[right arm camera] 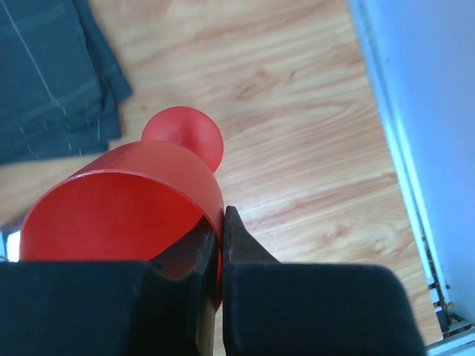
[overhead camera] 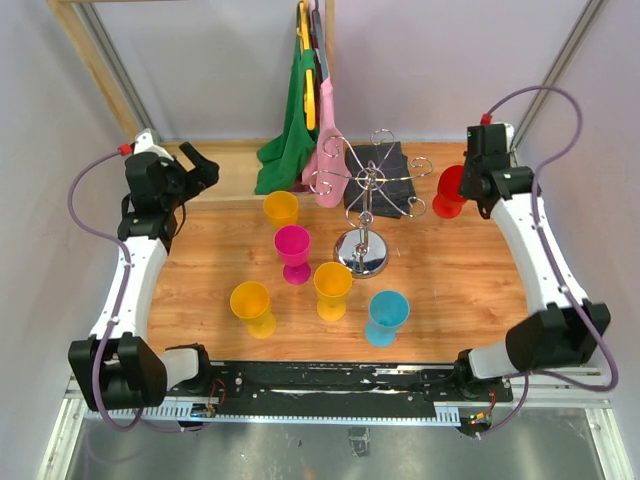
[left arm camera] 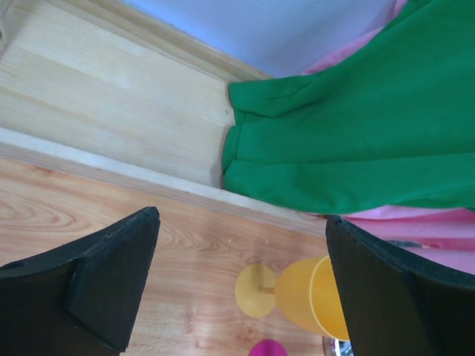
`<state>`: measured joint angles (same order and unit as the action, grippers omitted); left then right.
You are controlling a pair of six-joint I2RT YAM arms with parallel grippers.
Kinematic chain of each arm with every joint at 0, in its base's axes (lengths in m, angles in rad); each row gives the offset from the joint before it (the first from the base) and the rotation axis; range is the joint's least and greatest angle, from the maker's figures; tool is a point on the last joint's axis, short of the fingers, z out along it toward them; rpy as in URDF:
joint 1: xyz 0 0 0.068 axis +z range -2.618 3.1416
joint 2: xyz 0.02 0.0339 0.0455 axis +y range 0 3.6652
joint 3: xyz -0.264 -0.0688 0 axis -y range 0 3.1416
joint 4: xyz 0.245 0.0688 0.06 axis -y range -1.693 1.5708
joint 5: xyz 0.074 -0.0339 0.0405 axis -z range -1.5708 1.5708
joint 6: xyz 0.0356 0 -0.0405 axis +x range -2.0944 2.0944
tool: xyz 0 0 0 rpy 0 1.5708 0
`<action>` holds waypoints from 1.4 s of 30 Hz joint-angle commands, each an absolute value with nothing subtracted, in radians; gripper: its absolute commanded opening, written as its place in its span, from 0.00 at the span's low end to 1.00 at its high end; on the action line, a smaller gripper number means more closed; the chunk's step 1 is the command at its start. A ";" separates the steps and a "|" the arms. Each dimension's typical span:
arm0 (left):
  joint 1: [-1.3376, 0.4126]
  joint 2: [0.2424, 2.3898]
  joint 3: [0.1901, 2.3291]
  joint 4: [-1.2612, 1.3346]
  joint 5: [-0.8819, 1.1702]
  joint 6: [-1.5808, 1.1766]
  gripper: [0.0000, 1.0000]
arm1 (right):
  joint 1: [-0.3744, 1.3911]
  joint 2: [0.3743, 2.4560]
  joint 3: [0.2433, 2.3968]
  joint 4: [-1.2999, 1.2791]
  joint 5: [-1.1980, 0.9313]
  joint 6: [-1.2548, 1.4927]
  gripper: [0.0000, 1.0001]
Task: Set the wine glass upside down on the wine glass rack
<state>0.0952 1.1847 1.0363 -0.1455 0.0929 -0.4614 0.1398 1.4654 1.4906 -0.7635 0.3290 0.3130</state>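
Note:
My right gripper (right arm camera: 221,222) is shut on the rim of a red wine glass (right arm camera: 126,200), one finger inside the bowl and one outside. In the top view this red glass (overhead camera: 450,192) is at the back right, just right of the rack. The chrome wine glass rack (overhead camera: 366,185) stands mid-table on its domed base, with spiral-ended arms and nothing hanging on it. My left gripper (overhead camera: 200,165) is open and empty at the back left; its fingers (left arm camera: 96,282) are in the air, well away from any glass.
Several plastic glasses stand to the left and in front of the rack: yellow (overhead camera: 281,210), magenta (overhead camera: 293,251), orange-yellow (overhead camera: 333,288), yellow (overhead camera: 252,306), blue (overhead camera: 386,316). Green cloth (overhead camera: 290,130) and pink cloth (overhead camera: 326,140) hang at the back. A folded dark cloth (overhead camera: 385,175) lies behind the rack.

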 commanded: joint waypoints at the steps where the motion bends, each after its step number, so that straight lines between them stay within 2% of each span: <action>1: 0.082 1.193 1.117 -0.188 0.130 -0.472 0.98 | 0.149 1.327 1.504 -0.673 0.519 0.318 0.01; 9: 0.067 1.217 1.277 -0.250 0.244 -0.519 0.96 | 0.152 1.129 1.502 -0.377 0.503 0.283 0.01; 17: 0.060 1.211 1.441 -0.262 0.399 -0.614 0.96 | 0.153 1.034 1.462 -0.050 0.079 0.428 0.01; 23: 0.058 1.206 1.492 -0.171 0.561 -0.746 0.96 | 0.151 1.116 1.544 0.106 -0.310 0.614 0.01; 29: 0.055 1.190 1.349 0.213 0.725 -1.066 0.96 | 0.150 1.212 1.557 0.363 -0.620 0.874 0.01; 36: -0.003 1.226 1.401 0.348 0.738 -1.222 0.96 | 0.152 1.340 1.559 0.790 -0.813 1.237 0.01; 42: -0.053 1.269 1.431 0.533 0.755 -1.420 0.93 | 0.170 1.460 1.583 1.131 -0.845 1.516 0.01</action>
<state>-0.0246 1.2469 1.3952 0.3367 0.7136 -1.2461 0.1432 1.4178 1.5311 0.8097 -0.7681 1.2655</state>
